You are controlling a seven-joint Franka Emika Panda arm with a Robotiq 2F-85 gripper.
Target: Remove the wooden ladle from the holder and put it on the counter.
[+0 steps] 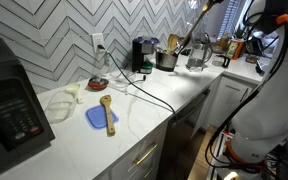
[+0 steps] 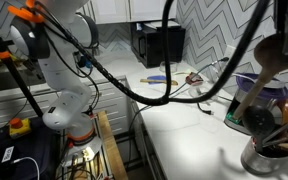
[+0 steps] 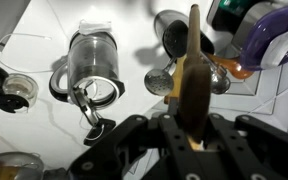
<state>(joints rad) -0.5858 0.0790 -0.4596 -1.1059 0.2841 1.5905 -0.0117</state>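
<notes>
Gripper (image 3: pixel 191 138) clenched on the wooden ladle (image 3: pixel 192 75), held above the holder (image 3: pixel 170 30). Removal looks done. Next: carry it sideways, then lower onto bare counter (image 1: pixel 134 125).

I have the wooden ladle (image 3: pixel 192 88) clamped in the end effector (image 3: pixel 190 140). Its light-tan handle runs straight out ahead of the end effector in the wrist view. In an exterior view its handle end (image 2: pixel 269 58) hangs below the end effector, above the holder (image 2: pixel 267 160) and apart from it. The holder is a squat, shiny silver pot. It stands upright on the white, faintly veined table (image 1: pixel 134 125) beneath the end effector.
</notes>
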